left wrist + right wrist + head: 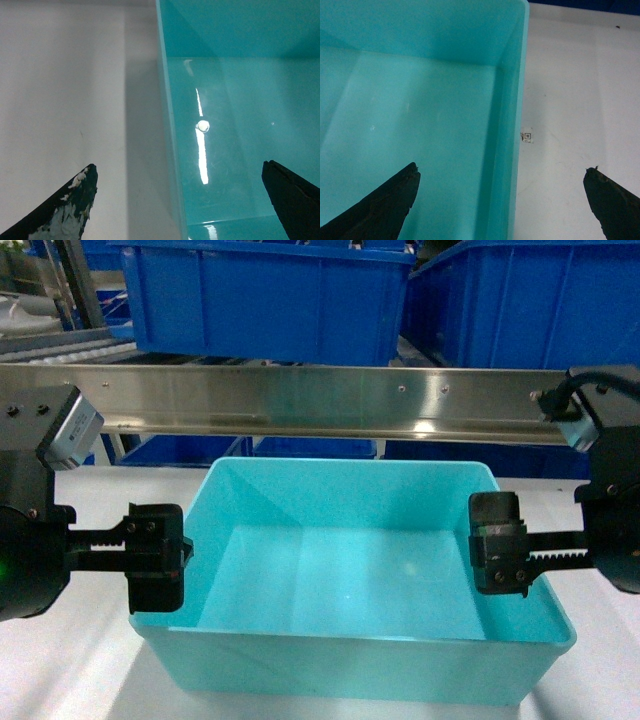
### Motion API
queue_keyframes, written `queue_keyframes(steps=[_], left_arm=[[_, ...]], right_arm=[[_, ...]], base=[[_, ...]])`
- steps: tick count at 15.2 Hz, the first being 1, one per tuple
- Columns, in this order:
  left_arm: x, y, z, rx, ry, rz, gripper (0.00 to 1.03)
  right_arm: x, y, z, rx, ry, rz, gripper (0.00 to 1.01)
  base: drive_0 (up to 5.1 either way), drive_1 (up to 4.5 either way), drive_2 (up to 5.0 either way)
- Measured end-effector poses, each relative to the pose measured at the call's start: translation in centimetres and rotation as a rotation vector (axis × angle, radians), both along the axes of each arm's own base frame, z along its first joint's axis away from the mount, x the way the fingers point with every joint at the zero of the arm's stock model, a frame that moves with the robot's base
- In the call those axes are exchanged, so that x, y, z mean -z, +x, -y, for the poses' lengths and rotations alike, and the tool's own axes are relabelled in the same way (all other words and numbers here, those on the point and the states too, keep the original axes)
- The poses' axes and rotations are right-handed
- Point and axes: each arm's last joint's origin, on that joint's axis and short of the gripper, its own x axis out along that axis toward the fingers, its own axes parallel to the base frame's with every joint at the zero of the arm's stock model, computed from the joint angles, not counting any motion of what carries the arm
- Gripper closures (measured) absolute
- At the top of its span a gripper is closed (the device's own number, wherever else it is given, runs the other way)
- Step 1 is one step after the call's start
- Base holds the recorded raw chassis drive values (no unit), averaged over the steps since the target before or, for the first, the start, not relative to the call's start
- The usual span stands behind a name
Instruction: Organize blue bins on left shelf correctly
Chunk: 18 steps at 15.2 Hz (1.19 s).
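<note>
Turquoise bin (350, 580) upright, long axis left-right

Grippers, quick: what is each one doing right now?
Left gripper: open, jaws straddling the left wall of the light turquoise plastic bin, holding nothing.
Right gripper: open, jaws straddling the bin's right wall, holding nothing.

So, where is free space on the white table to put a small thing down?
Bare tabletop lies left of the turquoise bin, outside its left wall. More bare white lies right of the bin's right wall, around a small square marker. The bin's floor is also empty. It is crowded at both walls, each straddled by an open claw, left and right.
</note>
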Motion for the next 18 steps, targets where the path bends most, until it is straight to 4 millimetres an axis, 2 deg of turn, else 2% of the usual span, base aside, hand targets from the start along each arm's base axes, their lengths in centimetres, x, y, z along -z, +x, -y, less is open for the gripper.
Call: queue_keyframes(steps=[3,5,11,18], left_arm=[[0.8,0.7,0.6,0.003,0.012,-0.022,0.05],[2.2,1.0,0.9,-0.015,0.014,-0.061,0.05],[2.8,1.3,1.8,-0.047,0.006,-0.081,0.05],[4.0,1.3,2.0,-0.086,0.011,-0.112,0.05]], right_arm=[[1.0,1.3,0.0,0.029,-0.014,-0.008,0.03],[1.9,2.4,0.5,0.059,-0.018,-0.012,0.03],[4.2,3.1,1.2,0.097,-0.014,-0.035,0.03],[5.4,3.2,1.5,0.121,-0.030,-0.054,0.03]], base=[[0.0,0.00,0.0],[0.0,0.00,0.0],[0.0,0.00,0.0],[0.0,0.00,0.0]])
